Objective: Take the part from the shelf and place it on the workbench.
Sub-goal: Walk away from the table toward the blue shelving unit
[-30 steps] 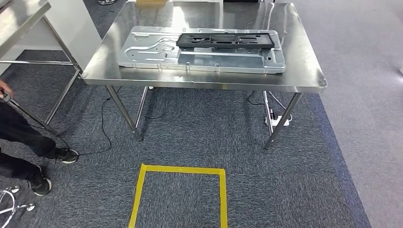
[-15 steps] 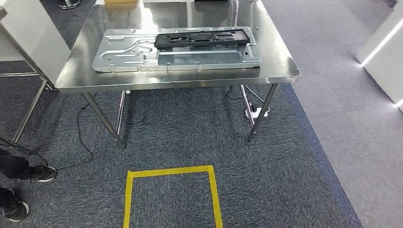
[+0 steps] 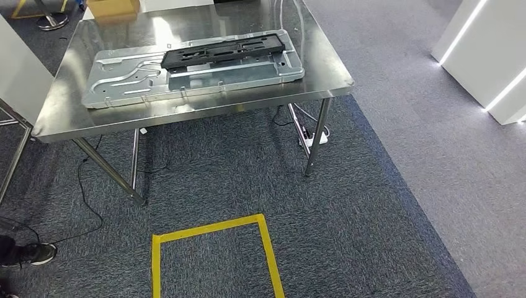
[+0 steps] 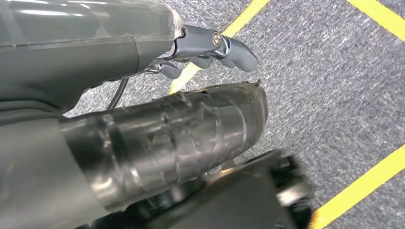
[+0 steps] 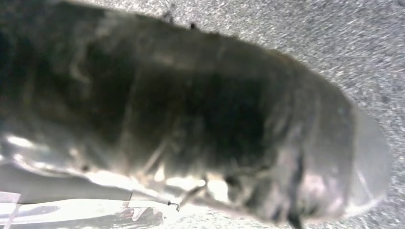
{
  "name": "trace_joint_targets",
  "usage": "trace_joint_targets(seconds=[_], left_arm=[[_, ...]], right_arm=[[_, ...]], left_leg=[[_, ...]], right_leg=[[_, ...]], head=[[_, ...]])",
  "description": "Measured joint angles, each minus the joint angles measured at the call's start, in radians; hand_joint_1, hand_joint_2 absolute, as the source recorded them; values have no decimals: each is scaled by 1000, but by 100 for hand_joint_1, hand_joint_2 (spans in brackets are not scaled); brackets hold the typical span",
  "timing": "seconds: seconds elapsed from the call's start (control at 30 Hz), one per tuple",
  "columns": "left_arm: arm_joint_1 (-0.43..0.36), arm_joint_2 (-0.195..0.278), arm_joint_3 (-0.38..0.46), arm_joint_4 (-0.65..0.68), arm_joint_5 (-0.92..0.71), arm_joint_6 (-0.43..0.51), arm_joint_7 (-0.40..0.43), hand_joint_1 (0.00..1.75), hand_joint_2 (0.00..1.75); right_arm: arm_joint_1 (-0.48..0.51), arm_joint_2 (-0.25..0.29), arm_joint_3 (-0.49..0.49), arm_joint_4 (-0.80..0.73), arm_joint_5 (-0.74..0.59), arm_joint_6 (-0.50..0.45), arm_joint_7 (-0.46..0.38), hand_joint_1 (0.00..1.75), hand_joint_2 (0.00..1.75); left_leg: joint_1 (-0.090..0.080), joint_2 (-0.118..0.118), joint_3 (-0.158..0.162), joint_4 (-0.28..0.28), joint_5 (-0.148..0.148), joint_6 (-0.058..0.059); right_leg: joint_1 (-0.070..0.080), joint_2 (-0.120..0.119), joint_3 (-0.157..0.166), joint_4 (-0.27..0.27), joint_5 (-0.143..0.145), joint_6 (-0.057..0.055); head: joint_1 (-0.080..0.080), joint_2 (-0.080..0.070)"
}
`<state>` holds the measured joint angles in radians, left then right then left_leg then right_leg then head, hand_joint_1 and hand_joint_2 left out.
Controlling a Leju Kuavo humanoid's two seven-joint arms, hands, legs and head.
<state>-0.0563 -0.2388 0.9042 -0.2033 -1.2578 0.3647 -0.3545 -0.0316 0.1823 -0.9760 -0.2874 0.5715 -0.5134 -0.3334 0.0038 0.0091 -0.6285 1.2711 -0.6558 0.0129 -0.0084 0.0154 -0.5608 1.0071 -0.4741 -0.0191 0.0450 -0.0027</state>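
**Inspector:** Your left hand (image 4: 210,50) hangs over the carpet, fingers open, gripping nothing. The right wrist picture is too blurred; I cannot tell that hand's state.

**Operator:** And the part?

**Inspector:** A black part (image 3: 223,51) lies on a grey metal panel (image 3: 186,77), itself flat on the steel tabletop (image 3: 186,115), toward its far side. A yellow tape square (image 3: 214,248) marks the carpet near you.

**Operator:** So, progress?

**Inspector:** No shelf appears here. If that black part is yours, I judge placement done. Otherwise you have yet to fetch it.
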Motion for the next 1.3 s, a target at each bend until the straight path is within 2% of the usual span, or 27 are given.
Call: trace_joint_targets(seconds=[0.03, 0.07, 0.1, 0.17, 0.23, 0.3, 0.37, 0.4, 0.47, 0.5, 0.53, 0.57, 0.6, 0.67, 0.7, 0.73, 0.8, 0.83, 0.9, 0.93, 0.97, 1.03, 1.1, 1.17, 1.23, 1.27, 1.3], left_arm=[[1, 0, 1, 0, 0, 0, 1, 0, 0], [1, 0, 1, 0, 1, 0, 2, 0, 0], [1, 0, 2, 0, 1, 0, 3, 0, 0], [2, 0, 3, 0, 1, 0, 6, 0, 0], [2, 0, 4, 0, -1, 0, 7, 0, 0], [0, 0, 5, 0, -5, 1, 7, 0, 0], [-1, 0, 5, 0, -10, 1, 3, 0, 0], [-1, 0, 5, 0, -11, 0, 0, 0, 0], [1, -1, 5, 0, -13, 0, -6, 0, 0], [1, 0, 5, 0, -14, 0, -7, 0, 0], [1, 0, 5, 0, -14, 0, -7, 0, 0], [0, 0, 5, 0, -16, 0, -6, 0, 0], [0, 0, 5, 0, -18, 0, -5, 0, 0], [-1, 0, 5, 0, -22, 0, -2, 0, 0], [0, 0, 5, 0, -23, 0, -2, 0, 0], [0, 0, 5, 0, -23, 0, -2, 0, 0], [-3, 0, 5, 0, -23, 0, -3, 0, 0], [-5, 0, 5, 0, -23, 0, -4, 0, 0], [-6, -1, 4, 0, -23, 0, -8, 0, 0], [-6, -1, 4, 0, -23, 0, -9, 0, 0], [-5, -1, 4, 0, -23, 0, -10, 0, 0], [-5, -2, 4, 0, -23, 0, -10, 0, 0], [-1, -1, 5, 0, -23, 0, -10, 0, 0], [2, -1, 5, 0, -22, 0, -10, 0, 0], [3, -1, 6, 0, -21, 0, -11, 0, 0], [3, -1, 6, 0, -21, 0, -11, 0, 0], [3, -1, 6, 0, -22, 0, -11, 0, 0]], right_arm=[[0, 0, 0, 3, 7, 3, 18, 0, 0], [1, 1, 0, 6, 18, 9, 48, 0, 0], [1, 3, 1, 11, 32, 19, 84, 0, 0], [1, 12, 4, 18, 59, 43, 140, 0, 0], [1, 27, 8, 22, 76, 66, 153, 0, 0], [3, 41, 10, 26, 83, 90, 138, 0, 0], [5, 50, 11, 29, 87, 115, 104, 0, 0], [3, 52, 11, 30, 90, 128, 85, 0, 0], [-1, 54, 15, 31, 95, 152, 49, 0, 0], [-2, 54, 17, 31, 96, 162, 38, 0, 0], [-4, 54, 18, 31, 95, 169, 31, 0, 0], [-4, 53, 18, 31, 94, 175, 31, 0, 0], [-5, 51, 18, 31, 92, 179, 34, 0, 0], [-6, 49, 18, 31, 92, 180, 45, 0, 0], [-7, 48, 18, 32, 92, 180, 49, 0, 0], [-9, 48, 18, 32, 92, 180, 50, 0, 0], [-9, 48, 18, 33, 92, 181, 51, 0, 0], [-8, 48, 18, 33, 92, 181, 51, 0, 0], [-8, 48, 18, 34, 92, 182, 50, 0, 0], [-9, 48, 18, 34, 92, 182, 50, 0, 0], [-10, 48, 17, 34, 92, 182, 50, 0, 0], [-10, 48, 17, 34, 92, 182, 50, 0, 0], [-11, 48, 17, 34, 92, 182, 49, 0, 0], [-11, 48, 17, 34, 92, 181, 54, 0, 0], [-13, 48, 17, 35, 94, 181, 65, 0, 0], [-14, 48, 17, 35, 94, 182, 72, 0, 0], [-14, 48, 17, 36, 95, 185, 82, 0, 0]], left_leg=[[0, -1, -9, 18, 5, 0], [0, -2, 2, -5, 31, 2], [1, -8, 29, -64, 70, 4], [2, -43, 88, -198, 129, 11], [2, -67, 109, -254, 141, 15], [2, -54, 111, -261, 145, 23], [5, -34, 117, -272, 154, 37], [6, -22, 118, -278, 157, 44], [2, 4, 117, -279, 158, 51], [0, 18, 116, -278, 157, 51], [-1, 30, 116, -277, 156, 51], [-1, 42, 117, -277, 154, 50], [-1, 51, 119, -276, 152, 48], [-4, 69, 123, -271, 143, 40], [-6, 77, 125, -270, 139, 35], [-9, 85, 126, -269, 136, 29], [-10, 102, 131, -269, 132, 19], [-8, 95, 133, -265, 126, 14], [-3, 54, 120, -224, 93, 4], [-1, 30, 110, -199, 75, 2], [-1, 17, 100, -179, 60, 1], [0, 13, 93, -162, 51, 1], [0, 6, 44, -63, 17, 1], [1, -15, 35, -69, 61, 5], [5, -65, 82, -203, 140, 12], [6, -85, 92, -233, 149, 13], [5, -93, 94, -242, 147, 16]], right_leg=[[1, 10, 0, 1, 0, 0], [1, 21, 0, 2, 0, 0], [1, 32, 1, 4, 0, 1], [1, 53, -1, 11, -1, 4], [2, 71, -10, 15, 2, 14], [0, 85, -16, 14, 6, 27], [2, 59, -27, 38, -12, 36], [3, 37, -44, 77, -37, 39], [0, 4, -102, 200, -102, 47], [-3, -1, -129, 258, -123, 50], [-5, -4, -143, 288, -127, 53], [-7, -8, -137, 281, -112, 55], [-8, -16, -111, 233, -81, 56], [-4, -56, -37, 94, -24, 51], [-1, -72, -13, 46, -10, 46], [3, -81, -2, 21, -8, 40], [5, -65, -4, 16, -9, 28], [5, -56, -4, 13, -7, 23], [1, -38, -2, 7, -1, 10], [0, -34, -3, 6, 0, 7], [0, -30, -3, 6, 1, 5], [0, -28, -3, 6, 1, 4], [1, -8, -4, 7, 1, 3], [3, 36, -3, 12, 1, 4], [4, 74, -8, 19, 0, 10], [3, 84, -13, 22, 1, 15], [2, 95, -17, 22, 3, 21]], head=[[0, 0], [0, 0], [0, 0], [0, 0], [0, 0], [0, 0], [1, 0], [2, 0], [2, 0], [2, 0], [2, 0], [2, 0], [2, 0], [2, 0], [2, 0], [1, 0], [0, 0], [0, 0], [0, 0], [0, 0], [-1, 0], [-1, 0], [-1, 0], [0, 0], [0, 0], [0, 0], [0, 0]])
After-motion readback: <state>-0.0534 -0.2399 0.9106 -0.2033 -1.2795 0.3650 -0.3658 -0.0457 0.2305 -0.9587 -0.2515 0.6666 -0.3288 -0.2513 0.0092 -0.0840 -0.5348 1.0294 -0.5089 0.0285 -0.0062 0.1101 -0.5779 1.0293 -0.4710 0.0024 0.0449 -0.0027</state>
